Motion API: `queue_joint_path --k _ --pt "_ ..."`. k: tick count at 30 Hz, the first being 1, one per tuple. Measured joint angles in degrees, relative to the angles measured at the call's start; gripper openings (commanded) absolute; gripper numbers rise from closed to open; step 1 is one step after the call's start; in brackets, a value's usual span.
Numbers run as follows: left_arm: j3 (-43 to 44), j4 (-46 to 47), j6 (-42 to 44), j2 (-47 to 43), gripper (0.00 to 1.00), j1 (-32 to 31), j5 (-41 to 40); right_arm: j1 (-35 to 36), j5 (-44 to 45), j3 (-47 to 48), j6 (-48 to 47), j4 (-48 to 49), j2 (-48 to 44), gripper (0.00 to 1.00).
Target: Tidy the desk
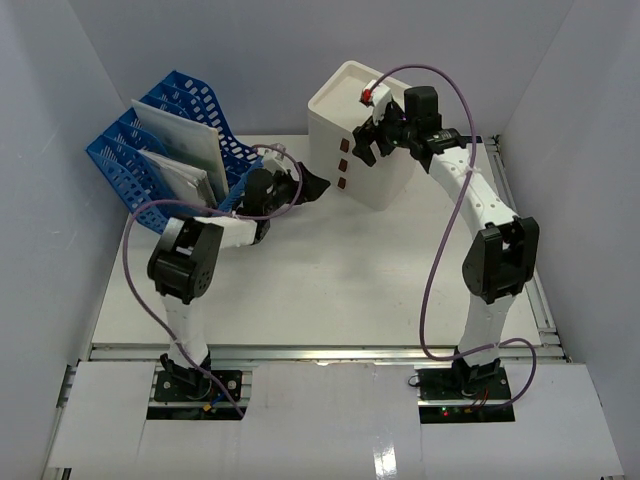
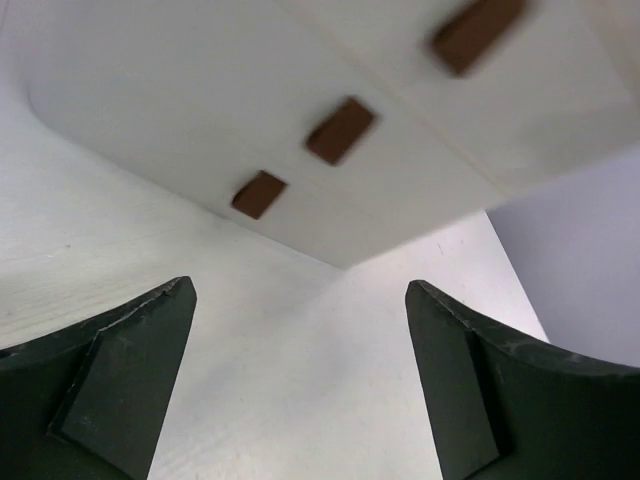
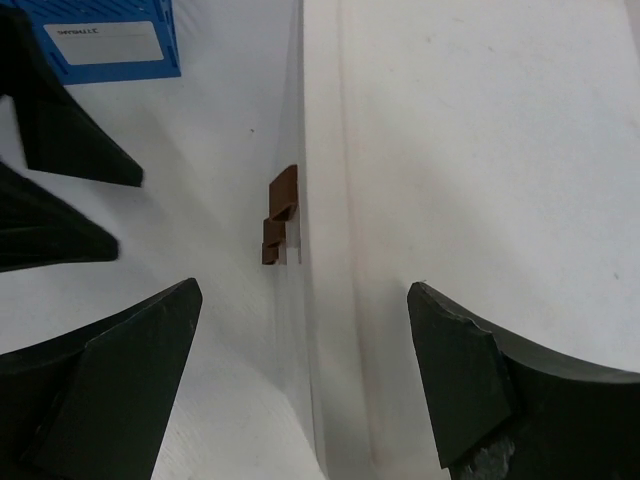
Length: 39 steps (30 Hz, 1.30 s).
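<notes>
The desk (image 1: 330,280) is a white tabletop with a metal rail along its near edge. My left gripper (image 1: 311,186) hangs low over it, open and empty (image 2: 300,290), and faces the front of a white three-drawer box (image 2: 200,90) with brown handles (image 2: 340,131). Over the box's top front edge my right gripper (image 1: 372,150) stands open with nothing in it (image 3: 302,292). In the right wrist view the box top (image 3: 480,150) lies on the right and the handles (image 3: 283,205) show edge-on below, with the desk (image 3: 220,130) beyond.
A blue file rack (image 1: 170,140) holding white papers (image 1: 180,150) stands at the back left; its label end shows in the right wrist view (image 3: 110,45). The drawer box (image 1: 360,140) sits at the back middle. White walls close in three sides.
</notes>
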Motion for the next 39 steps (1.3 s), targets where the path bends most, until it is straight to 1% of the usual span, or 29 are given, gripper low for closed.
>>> queue_joint_path --k 3,5,9,11,14,18,21,25,29,34,39 --pt "-6.1 0.9 3.2 -10.3 0.98 0.0 2.9 -0.3 2.6 -3.0 2.0 -0.9 -4.6 0.90" --pt "-12.0 1.0 5.4 -18.5 0.98 0.0 4.9 -0.3 3.6 -6.1 3.1 -1.5 -9.1 0.90" --pt "-21.2 -2.3 9.5 -35.1 0.98 0.0 7.4 -0.7 3.0 -11.0 5.0 -3.4 -19.6 0.90" --pt "-25.0 -6.8 11.8 -44.5 0.98 0.0 7.8 -0.7 1.4 -13.8 5.7 -4.3 -25.2 0.90" --pt "-28.7 -16.0 15.5 -60.7 0.98 0.0 7.6 -0.6 -0.3 -21.0 7.0 -5.0 -34.3 0.90" --pt "-28.9 -27.3 19.2 -78.5 0.98 0.0 6.7 -0.5 0.3 -33.2 8.8 -6.2 -43.4 0.90" --pt "-28.9 -37.4 21.1 -88.3 0.98 0.0 6.3 -0.5 2.0 -42.9 9.8 -8.0 -47.9 0.90" --pt "-29.2 -49.1 22.1 -96.7 0.98 0.0 4.7 -0.6 4.8 -53.9 10.9 -10.1 -56.2 0.90" --pt "-29.9 -56.4 22.1 -101.9 0.98 0.0 3.3 -0.6 6.5 -57.3 11.8 -11.2 -63.5 0.90" --pt "-31.4 -60.4 21.0 -108.8 0.98 0.0 2.1 -0.6 10.0 -57.8 12.3 -11.4 -68.3 0.90" --pt "-31.4 -61.0 20.4 -109.4 0.98 0.0 1.6 -0.6 12.7 -58.5 12.0 -11.5 -69.4 0.90"
